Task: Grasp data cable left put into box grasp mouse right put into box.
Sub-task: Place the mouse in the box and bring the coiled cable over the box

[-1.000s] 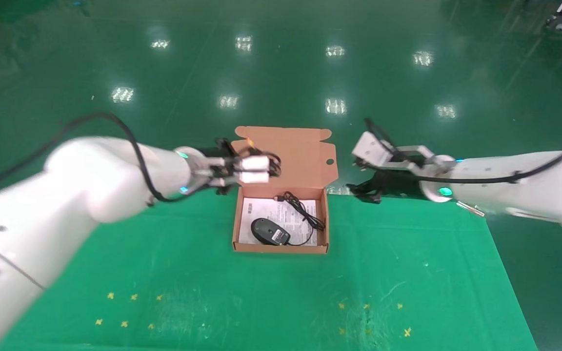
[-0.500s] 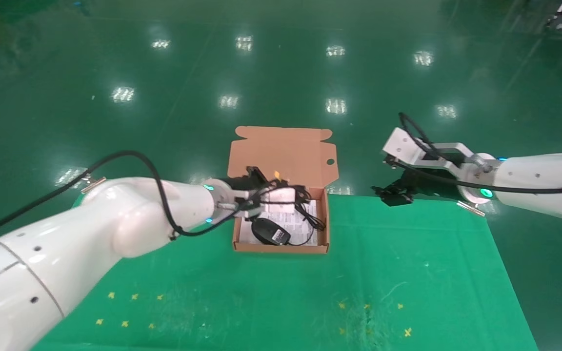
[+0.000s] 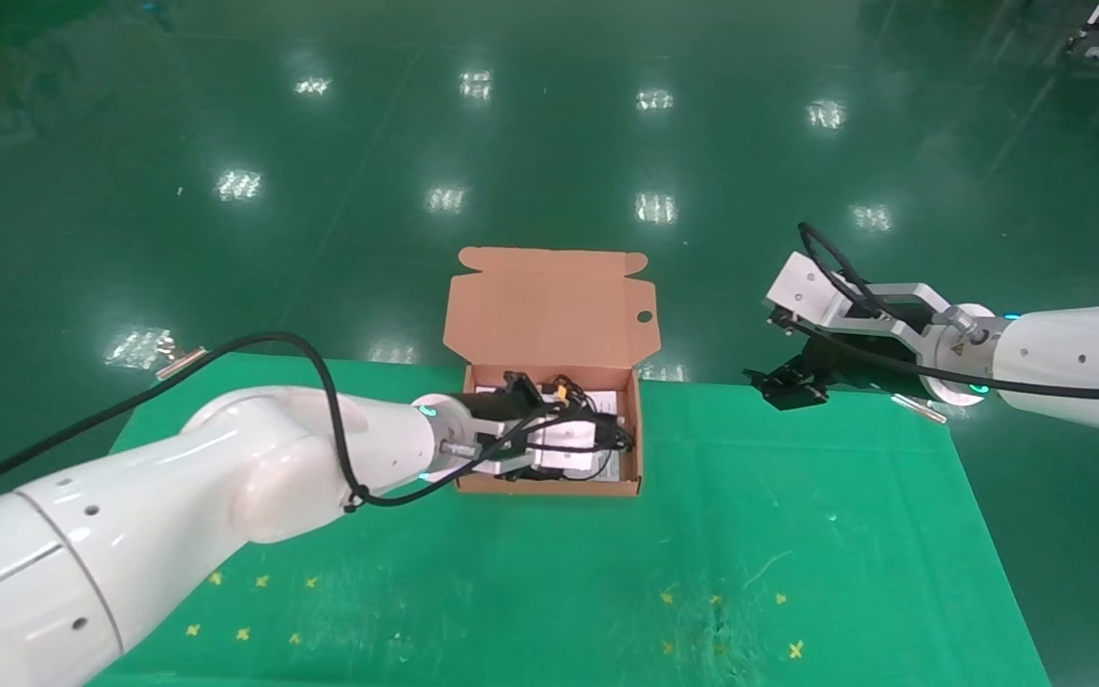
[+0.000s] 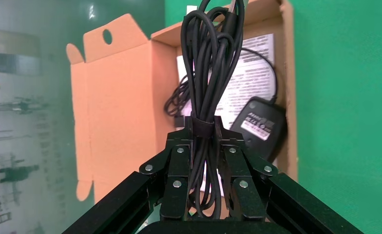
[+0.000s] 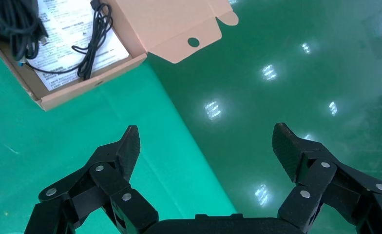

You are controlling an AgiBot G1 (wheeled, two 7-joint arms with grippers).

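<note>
Green mat (image 3: pixel 798 572), box (image 3: pixel 549 305), leaflet (image 4: pixel 247 83) print unreadable

The left gripper (image 4: pixel 204 134) clamps the data cable (image 4: pixel 209 63) above the open box (image 4: pixel 130 92), where the mouse (image 4: pixel 259 127) lies on a printed sheet (image 4: pixel 250 78).

A green mat (image 3: pixel 530 572) covers the desk, scuffed pale in patches and marked with small yellow crosses (image 3: pixel 254 606) near its front edge. Beyond it the glossy green floor (image 3: pixel 549 124) reflects ceiling lights. A printed sheet (image 4: pixel 250 78) lies flat.
</note>
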